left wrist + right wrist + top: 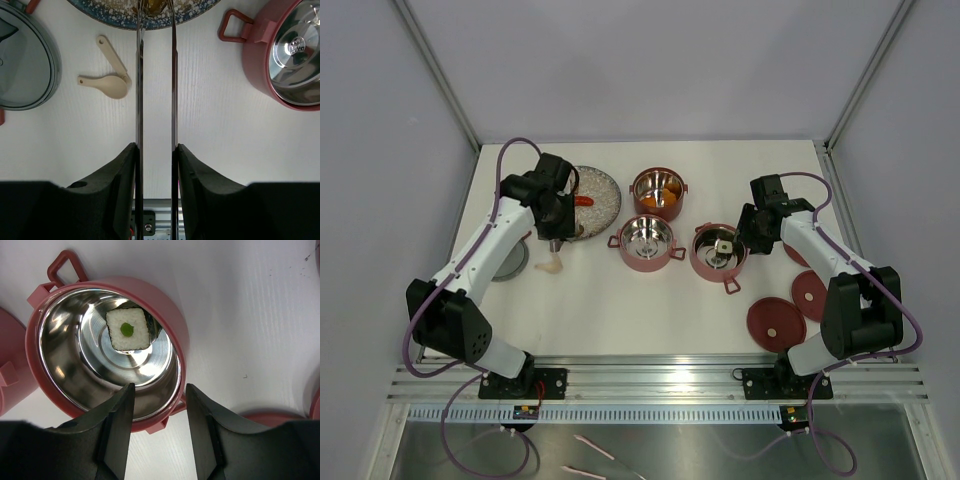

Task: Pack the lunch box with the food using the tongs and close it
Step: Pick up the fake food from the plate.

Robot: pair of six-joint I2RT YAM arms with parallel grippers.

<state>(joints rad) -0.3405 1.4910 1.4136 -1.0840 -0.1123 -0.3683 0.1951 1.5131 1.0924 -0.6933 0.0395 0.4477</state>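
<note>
The right pincer [160, 386] stands part open with nothing clamped, its fingers [117, 430] astride the near rim of the right tier [175, 322] of the lunch box. In that tier's shiny steel bowl, just ahead of the fingertips, lies one square white rice piece [128, 330] with a green dot and a dark edge. Beyond the tier from this pincer sits the middle tier [647, 266], its steel inside bare. Farther back is the back tier [636, 185], with orange food [655, 203] in it. The left pincer [156, 146] is closed narrowly on the tongs [139, 100], whose two thin arms run straight out from between its fingers to the grey speckled plate [605, 190]. A brownish bit shows between the tips at the frame edge, though whether it is pinched cannot be told. A red piece [583, 201] lies on the plate beside this pincer. To its left are two beige spoons [107, 85] and a grey-blue round lid [30, 70]; the middle tier is ahead to its right. Flat red lids [776, 323] lie behind the right pincer, beside that arm. Everything rests on a white table [620, 310] with an aluminium rail [660, 385] at its near edge, enclosed by pale grey walls [640, 60] and metal posts [440, 70].
</note>
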